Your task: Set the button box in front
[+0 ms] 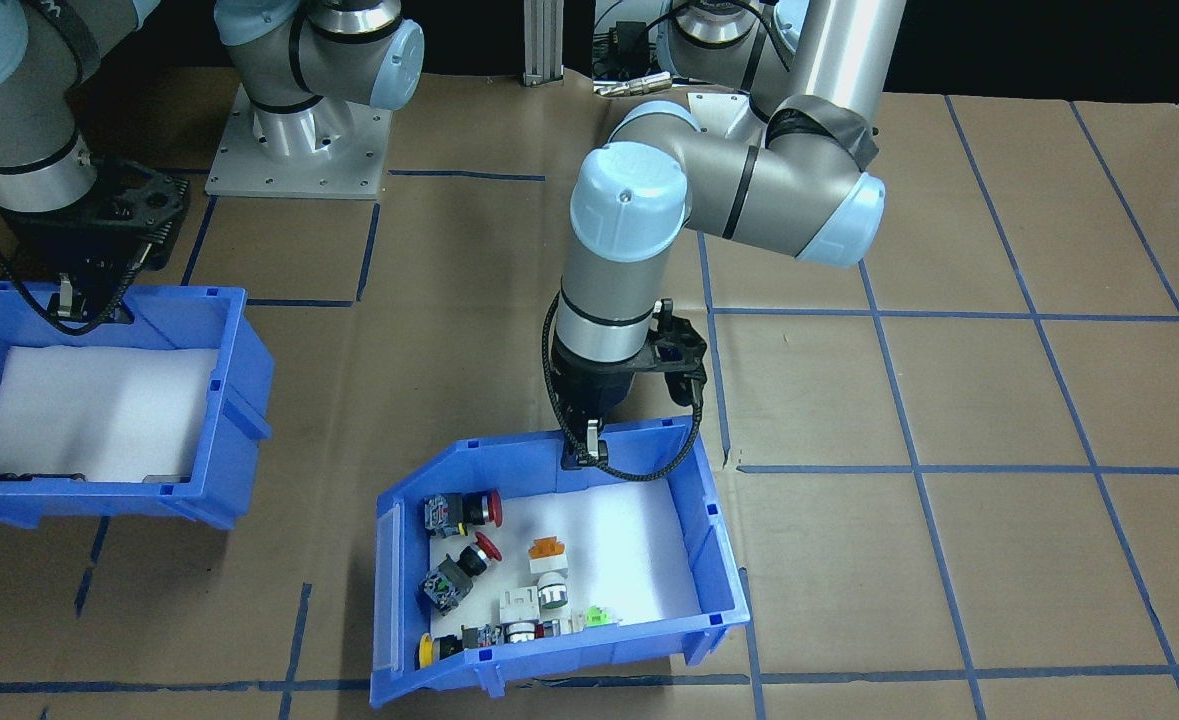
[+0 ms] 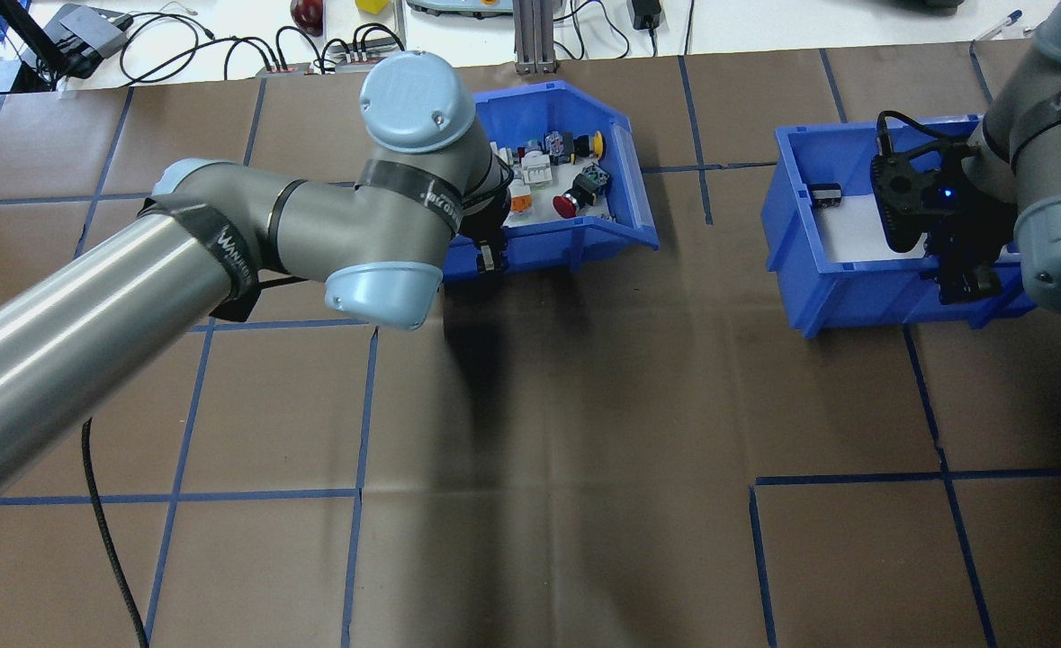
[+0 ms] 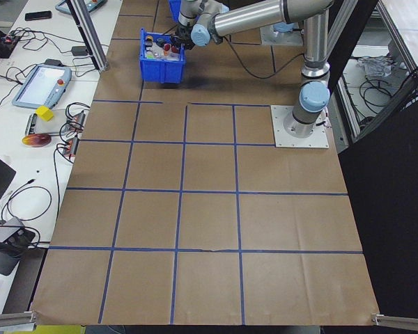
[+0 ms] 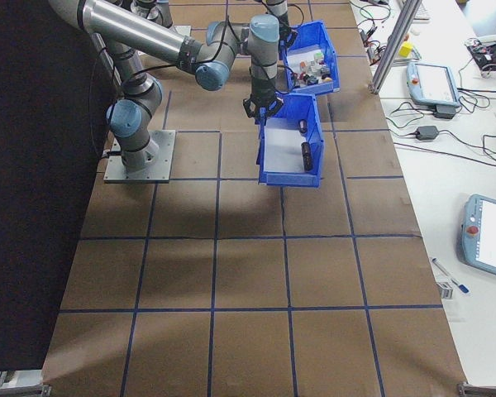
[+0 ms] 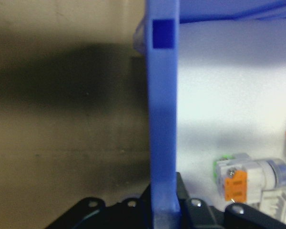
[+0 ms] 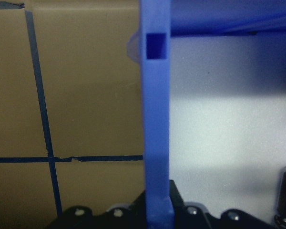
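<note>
The button box (image 1: 719,560) is a blue bin with a white foam liner, and red, orange, yellow and green push buttons (image 1: 489,575) lie in it. It sits at the table's far side in the overhead view (image 2: 584,236). My left gripper (image 1: 589,448) is shut on the box's rear wall (image 5: 162,119), one finger inside and one outside, as the left wrist view shows. My right gripper (image 2: 966,279) is shut in the same way on the rear wall (image 6: 156,119) of a second blue bin (image 2: 818,288).
The second bin (image 1: 239,400) holds a small dark cylinder (image 2: 825,193) on white foam. Blue tape lines (image 2: 364,405) grid the brown table. Cables, a teach pendant (image 3: 40,83) and other gear lie on the bench beyond the table's far edge.
</note>
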Available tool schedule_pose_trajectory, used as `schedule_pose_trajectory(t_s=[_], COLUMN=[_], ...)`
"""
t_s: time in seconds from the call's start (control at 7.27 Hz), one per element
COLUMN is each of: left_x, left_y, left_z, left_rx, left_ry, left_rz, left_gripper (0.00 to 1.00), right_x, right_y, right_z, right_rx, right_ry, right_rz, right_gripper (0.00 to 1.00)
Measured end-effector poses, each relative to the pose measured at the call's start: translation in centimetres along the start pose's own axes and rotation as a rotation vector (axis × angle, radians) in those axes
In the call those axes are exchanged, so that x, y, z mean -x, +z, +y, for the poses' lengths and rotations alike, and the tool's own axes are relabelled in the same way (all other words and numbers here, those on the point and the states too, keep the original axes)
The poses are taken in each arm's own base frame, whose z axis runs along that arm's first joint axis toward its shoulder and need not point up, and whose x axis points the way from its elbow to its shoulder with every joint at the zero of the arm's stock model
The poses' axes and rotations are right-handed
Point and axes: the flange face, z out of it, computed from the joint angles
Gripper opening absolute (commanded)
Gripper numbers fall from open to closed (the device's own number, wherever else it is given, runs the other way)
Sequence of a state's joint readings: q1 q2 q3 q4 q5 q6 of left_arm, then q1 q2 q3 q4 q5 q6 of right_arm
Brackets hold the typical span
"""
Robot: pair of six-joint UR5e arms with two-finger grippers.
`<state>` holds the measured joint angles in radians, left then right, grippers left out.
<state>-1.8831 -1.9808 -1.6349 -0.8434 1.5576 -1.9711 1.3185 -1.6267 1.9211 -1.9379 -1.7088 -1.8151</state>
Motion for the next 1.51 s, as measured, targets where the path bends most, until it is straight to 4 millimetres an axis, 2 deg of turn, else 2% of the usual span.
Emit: schedule_pose_trajectory(t_s=[0.28, 0.55, 0.83, 0.96, 1.24, 1.38, 1.51], left_x=[-1.7, -1.8, -1.4, -1.1, -0.5, -0.2, 0.3], left_y=[3.1, 4.1, 4.0, 4.0, 4.1, 4.0, 3.7], left_z=[1.3, 1.7, 2.3, 2.4, 2.4, 2.4, 2.6], left_rx=[-0.003, 0.011, 0.031, 0.034, 0.031, 0.035, 0.046], left_ry=[0.034, 0.056, 0.06, 0.06, 0.059, 0.063, 0.067], left_rz=[-0.014, -0.031, -0.04, -0.043, -0.055, -0.07, -0.1], left_gripper=[0.0, 0.0, 0.01, 0.08, 0.73, 0.98, 0.98], right_x=[0.0, 0.4, 3.1, 5.2, 9.0, 10.6, 11.8], right_y=[0.0, 0.0, 0.0, 0.1, 1.0, 1.5, 1.7], right_z=[0.0, -0.1, -1.0, -1.6, -3.0, -3.8, -4.8], right_rx=[0.0, -0.001, -0.001, -0.001, -0.016, -0.022, -0.025], right_ry=[0.0, 0.005, 0.008, 0.015, 0.055, 0.069, 0.064], right_rz=[-0.001, -0.006, -0.001, 0.001, -0.008, -0.009, -0.005], right_gripper=[0.08, 0.09, 0.09, 0.09, 0.09, 0.09, 0.09])
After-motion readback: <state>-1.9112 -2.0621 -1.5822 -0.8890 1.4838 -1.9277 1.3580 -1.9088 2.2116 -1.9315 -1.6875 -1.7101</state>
